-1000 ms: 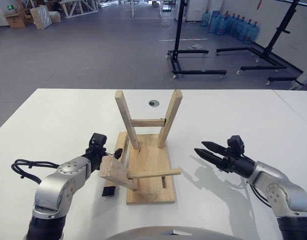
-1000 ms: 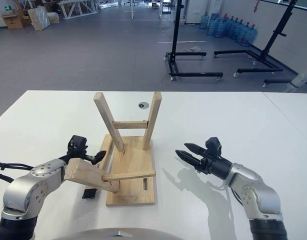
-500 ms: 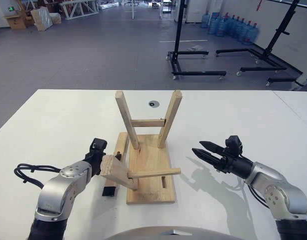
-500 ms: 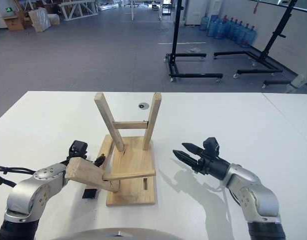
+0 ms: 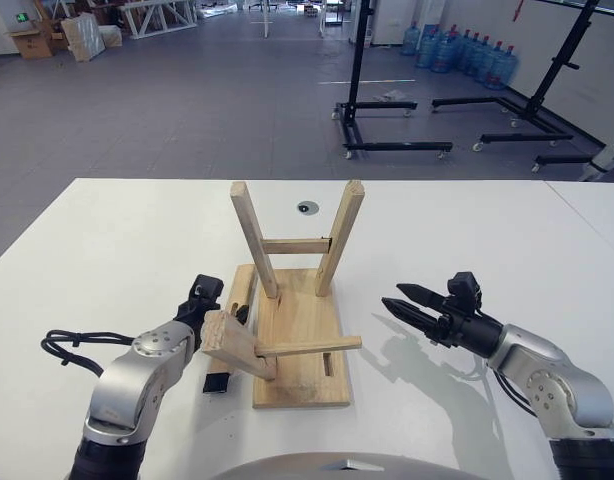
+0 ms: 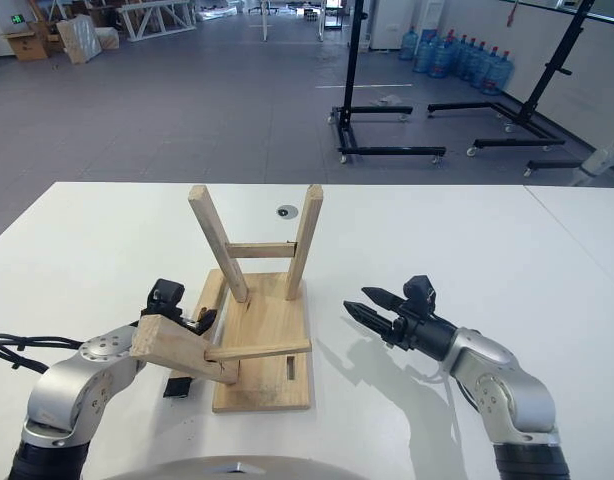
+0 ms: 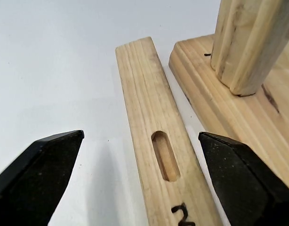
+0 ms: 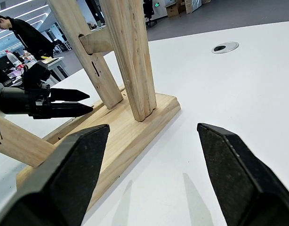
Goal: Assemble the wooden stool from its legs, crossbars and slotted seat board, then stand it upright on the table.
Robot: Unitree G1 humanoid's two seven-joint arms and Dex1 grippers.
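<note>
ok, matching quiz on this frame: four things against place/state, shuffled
1 loose leg
2 far legs
3 left gripper
4 right gripper

A open, right of the board
B flat on the table, left of the board
C standing in the board, crossbar between them
D open, astride the loose leg

Pairs: 1-B, 2-C, 3-D, 4-A

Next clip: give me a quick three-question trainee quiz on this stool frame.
1. True or false: the right pincer is shut.
2. At the far end of the seat board, how many legs stand? A one, B two, C none.
3. Fill in: the open left pincer straddles a loose leg lying ____ the board.
Key: 1 false; 2 B; 3 beside.
</note>
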